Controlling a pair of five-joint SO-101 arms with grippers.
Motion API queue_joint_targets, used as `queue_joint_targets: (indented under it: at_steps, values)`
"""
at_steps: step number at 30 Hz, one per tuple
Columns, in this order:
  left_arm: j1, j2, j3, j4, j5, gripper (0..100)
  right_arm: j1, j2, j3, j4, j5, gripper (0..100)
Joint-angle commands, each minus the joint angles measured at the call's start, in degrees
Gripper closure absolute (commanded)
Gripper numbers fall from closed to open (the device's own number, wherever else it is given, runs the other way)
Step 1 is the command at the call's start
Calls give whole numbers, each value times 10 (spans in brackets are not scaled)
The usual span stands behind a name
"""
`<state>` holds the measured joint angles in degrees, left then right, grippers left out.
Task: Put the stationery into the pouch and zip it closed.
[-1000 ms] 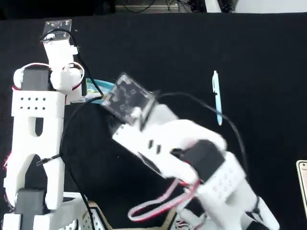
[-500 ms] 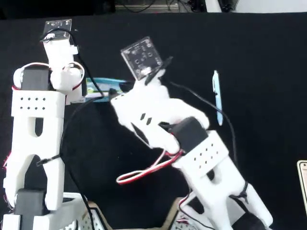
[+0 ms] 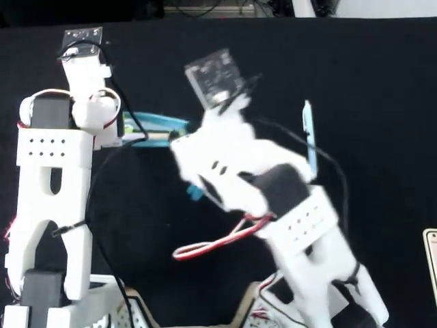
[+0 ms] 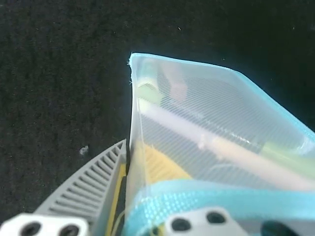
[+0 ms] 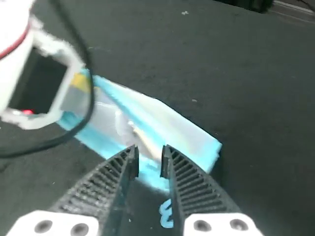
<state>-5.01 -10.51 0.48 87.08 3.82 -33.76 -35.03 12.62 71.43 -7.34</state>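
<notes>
pouch (image 4: 206, 128) lies far left of centre, one end clamped in left gripper (image 4: 132, 162). right gripper (image 5: 149, 153) is just above it, jaws a slit apart, empty. pen (image 3: 309, 133) lies apart, right. we judge the pouch light, floppy and slick: take the stiffer zip edge (image 4: 206, 194), not the mesh.

We see a matte black cloth covering the whole tabletop (image 3: 382, 82), with a few pale specks of lint showing in the closer views. Beyond its far edge lies a dark strip with loose cables (image 3: 205, 8), and to their right a bright white surface (image 3: 389, 8) (wall or board, we cannot tell). A pale card (image 3: 431, 256) pokes in at the tabletop's right edge.
</notes>
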Motion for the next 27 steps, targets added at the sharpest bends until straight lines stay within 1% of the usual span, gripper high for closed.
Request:
queue_joint_targets:
  at_steps: [1, 4, 7, 11, 15, 17, 18, 22, 27]
  values:
    - [-14, 12, 21, -3, 4, 970, 44, -1, -131, 85, 11, 901]
    - [-14, 12, 21, -3, 4, 970, 86, 1, -233, 155, 55, 902]
    - [-15, 12, 21, -3, 4, 970, 161, 16, -287, 198, 70, 902]
    - [-15, 12, 21, -3, 4, 970, 270, 83, -289, 225, 72, 900]
    - [-13, 12, 21, -3, 4, 970, 350, 189, -269, 212, 73, 899]
    - [-13, 12, 21, -3, 4, 970, 375, 254, -267, 193, 78, 898]
    - [-14, 12, 21, -2, 5, 970, 383, 287, -269, 185, 95, 893]
    - [-15, 8, 34, -8, 5, 970, 399, 415, -300, 154, 139, 832]
    - [-15, 7, 55, -26, 4, 970, 424, 566, -400, 105, 141, 825]
